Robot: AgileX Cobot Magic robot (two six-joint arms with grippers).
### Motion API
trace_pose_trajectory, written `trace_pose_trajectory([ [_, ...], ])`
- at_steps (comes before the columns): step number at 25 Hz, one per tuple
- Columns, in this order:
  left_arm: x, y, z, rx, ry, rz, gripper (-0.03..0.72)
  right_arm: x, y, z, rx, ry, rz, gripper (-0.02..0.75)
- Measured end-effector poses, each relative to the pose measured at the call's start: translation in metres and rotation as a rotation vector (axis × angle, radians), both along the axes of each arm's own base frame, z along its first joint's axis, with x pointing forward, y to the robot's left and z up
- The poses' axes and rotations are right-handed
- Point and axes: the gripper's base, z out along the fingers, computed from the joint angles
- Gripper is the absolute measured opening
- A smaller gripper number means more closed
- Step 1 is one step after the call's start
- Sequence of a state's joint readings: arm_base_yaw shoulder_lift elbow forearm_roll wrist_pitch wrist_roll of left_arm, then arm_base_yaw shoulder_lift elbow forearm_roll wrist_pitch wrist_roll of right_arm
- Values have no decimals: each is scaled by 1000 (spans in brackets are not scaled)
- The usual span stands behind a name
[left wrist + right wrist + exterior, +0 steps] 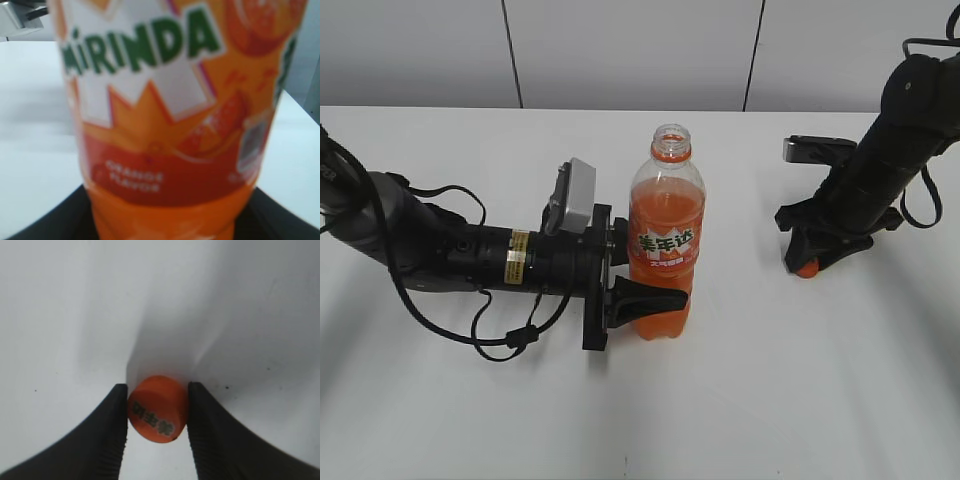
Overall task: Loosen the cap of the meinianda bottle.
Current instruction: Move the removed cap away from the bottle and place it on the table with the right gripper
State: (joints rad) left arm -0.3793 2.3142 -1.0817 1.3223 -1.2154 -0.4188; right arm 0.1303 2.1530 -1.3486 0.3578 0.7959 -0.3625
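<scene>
The meinianda bottle (665, 235) stands upright mid-table with an open neck and no cap on it. It holds orange drink and has an orange label. My left gripper (635, 300) is shut on its lower body. The bottle's label fills the left wrist view (170, 125). The orange cap (807, 268) is off the bottle, at the table surface on the right. My right gripper (812, 262) is shut on it. In the right wrist view the cap (157, 408) sits tilted between the two black fingers (156, 412), print facing the camera.
The white table (800, 400) runs to a grey panelled wall at the back. The left arm's cables (505, 335) lie on the table beside the arm. The right arm stands near the table's right side.
</scene>
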Motion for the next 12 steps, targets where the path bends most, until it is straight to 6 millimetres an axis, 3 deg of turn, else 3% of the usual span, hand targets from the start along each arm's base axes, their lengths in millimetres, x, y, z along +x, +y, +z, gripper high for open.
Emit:
trace_pose_trajectory([
  [1,0,0,0,0,0,0,403,0,0,0,0,1,-3,293],
  [4,0,0,0,1,0,1,403,-1,0,0,1,7,-9,502],
  [6,0,0,0,0,0,1,403,0,0,2,3,7,-10,596],
  [8,0,0,0,0,0,1,403,-1,0,3,3,8,-10,613],
  [12,0,0,0,0,0,1,403,-2,-1,10,-3,-4,0,552],
])
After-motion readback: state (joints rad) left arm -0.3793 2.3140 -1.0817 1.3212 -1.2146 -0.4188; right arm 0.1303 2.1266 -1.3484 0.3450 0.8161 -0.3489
